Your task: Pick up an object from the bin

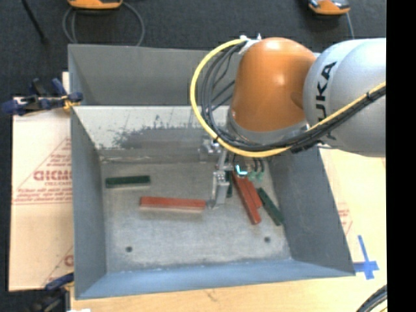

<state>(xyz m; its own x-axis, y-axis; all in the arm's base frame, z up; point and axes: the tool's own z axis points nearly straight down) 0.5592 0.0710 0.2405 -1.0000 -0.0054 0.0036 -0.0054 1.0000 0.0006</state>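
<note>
Camera view: we're holding the gripper [220, 190] low in the bin [84, 194], right beside the right end of the reddish-brown flat bar [172, 204]. Red stick [249, 203] and dark green stick [270, 208] are lying just right of it. We can't tell if it's released or clenched. We're seeing nothing grasped, so grasp and lift are pending.

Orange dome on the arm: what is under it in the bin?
Under the orange dome, a red bar and a dark green bar stick out, lying side by side on the bin floor. Their upper ends and the floor beneath it are covered.
</note>
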